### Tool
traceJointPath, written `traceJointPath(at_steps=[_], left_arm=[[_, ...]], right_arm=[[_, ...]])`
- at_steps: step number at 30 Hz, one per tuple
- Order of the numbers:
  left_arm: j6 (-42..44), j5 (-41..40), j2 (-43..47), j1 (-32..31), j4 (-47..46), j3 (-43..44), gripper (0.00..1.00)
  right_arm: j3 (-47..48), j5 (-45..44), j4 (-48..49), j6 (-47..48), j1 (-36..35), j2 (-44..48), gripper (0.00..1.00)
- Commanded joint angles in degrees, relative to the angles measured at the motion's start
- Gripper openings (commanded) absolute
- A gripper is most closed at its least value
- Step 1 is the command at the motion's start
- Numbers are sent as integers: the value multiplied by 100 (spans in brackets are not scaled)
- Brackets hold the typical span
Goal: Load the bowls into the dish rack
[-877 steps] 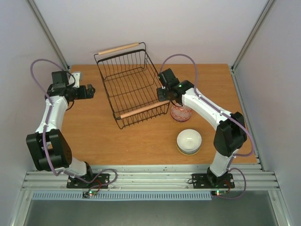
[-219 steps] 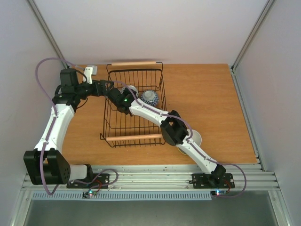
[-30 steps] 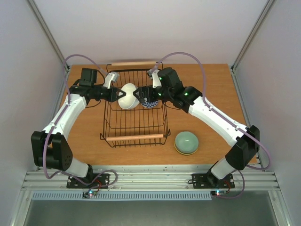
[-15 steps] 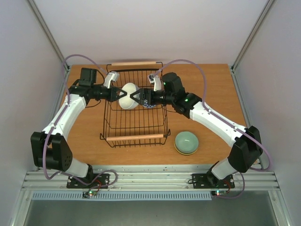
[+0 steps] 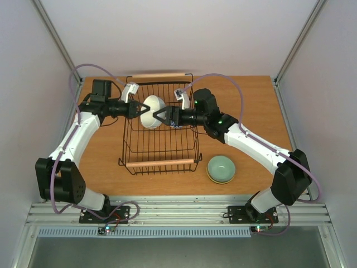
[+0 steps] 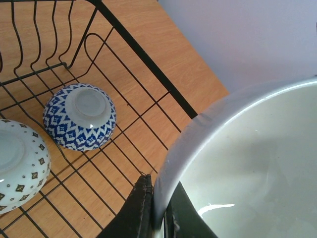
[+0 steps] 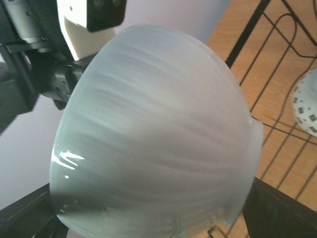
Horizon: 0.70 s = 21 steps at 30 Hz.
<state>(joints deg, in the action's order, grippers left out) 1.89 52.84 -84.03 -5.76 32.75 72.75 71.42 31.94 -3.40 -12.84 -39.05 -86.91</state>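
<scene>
Bench of orange-brown wood [image 5: 251, 100] carries a black wire rectangular dish rack [image 5: 124, 134] with a light wooden bar handle at the far end [image 5: 159, 75] and another at the near end [image 5: 160, 163].

Left gripper [image 5: 139, 110] is clamped narrow on the rim of a white ribbed ceramic bowl [image 5: 152, 110]. The left wrist view shows one finger outside the rim and one inside it [image 6: 174, 215]. The bowl is held tipped on its side over the far half of the rack. Its opening faces the left arm and its outer wall faces the right arm.

Right gripper [image 5: 160, 116] is spread wide, level with the same bowl. In the right wrist view its dark fingers [image 7: 280, 210] stand on either side of the bowl. Contact with the bowl cannot be told.

Two bowls lie upside down on the rack floor, just beside each other: a blue-and-white patterned ceramic bowl [image 6: 79, 116] and a white ceramic bowl dotted with small dark diamonds [image 6: 15, 163].

Outside the rack, on the bench near its near right corner, sits a pale green ceramic bowl [image 5: 221, 166], upright. A cream rim [image 5: 220, 182] shows beneath it; what it belongs to cannot be told.
</scene>
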Motion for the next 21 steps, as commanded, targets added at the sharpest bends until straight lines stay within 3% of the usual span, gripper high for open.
traceJointPath(at_steps=[1,6,12,13,15,16,21], left_arm=[[-268,546,125,39,-407,43,0],[-354,692,44,49,-385,67,1],[-289,369,107,49,-334,73,2],[-262,180,139,49,-313,73,13],[-206,-276,217,49,-250,94,55],[-199,-571,264,49,-232,97,63],[2,-1380,469,49,-270,41,76]], right_arm=[[-66,313,612,-177,29,109,87],[-82,379,702,-229,29,87,60],[6,294,516,-109,33,111,5],[59,197,323,-28,29,118,2],[306,-201,-355,278,29,124,1],[403,-386,-626,407,32,129,1],[945,-1268,-1939,1064,16,78,1]])
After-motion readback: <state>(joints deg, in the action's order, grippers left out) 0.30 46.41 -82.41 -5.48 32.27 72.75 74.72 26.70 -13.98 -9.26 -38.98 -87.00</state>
